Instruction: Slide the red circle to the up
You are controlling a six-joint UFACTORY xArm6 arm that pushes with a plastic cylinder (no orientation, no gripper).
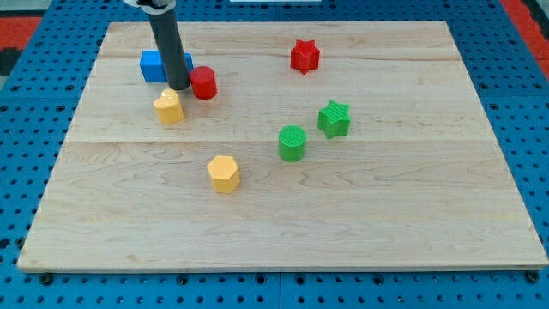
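The red circle (204,82) stands on the wooden board (386,206) near the view's top left. My tip (178,87) is down on the board just to the left of the red circle, close to it or touching it. A blue block (156,65) lies partly behind the rod, up and left of the tip. A yellow block (169,107) sits just below the tip.
A red star (304,56) is at the view's top centre. A green star (334,118) and a green cylinder (292,142) sit right of centre. A yellow hexagon (224,172) lies below the middle. Blue pegboard (532,129) surrounds the board.
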